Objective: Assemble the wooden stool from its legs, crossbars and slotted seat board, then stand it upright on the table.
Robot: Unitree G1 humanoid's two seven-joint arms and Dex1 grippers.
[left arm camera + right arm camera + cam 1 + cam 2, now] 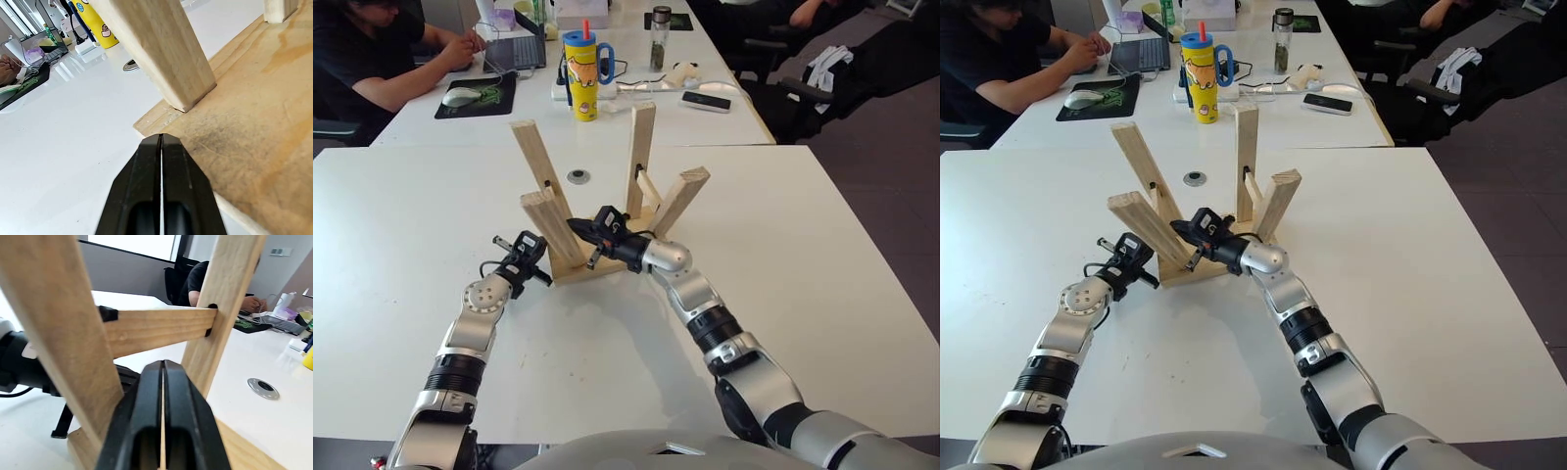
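Left eye view showed a pale wooden stool point(551, 230) sitting upside down near the middle of a big white table point(822, 274). Its flat seat board point(254, 122) lay on the table top, and its four square legs point(536, 162) poked up and leaned outward. A wooden crossbar point(156, 328) ran between two of the legs.

The left gripper point(538, 262) sat low on the table, just beside a corner of the seat board. Its two black fingers point(142, 196) were pressed together with nothing between them. The right gripper point(578, 227) was in among the legs, close to the crossbar. Its fingers point(186, 431) were also squeezed flat together and held nothing.

I thought the stool would feel hard and stiff, and not very heavy. Wood like that would not bend or break easily, and it did not look slippery. The legs only sat in slots, so they might wobble or pull out if tugged. The seat edge looked too flat against the table to pinch. A leg down near the seat, or a crossbar, seemed the best place to hold it for turning it over.

Farther back, a small round metal cap point(578, 177) was set in the table. A tall yellow cup point(582, 73) stood on the next table.
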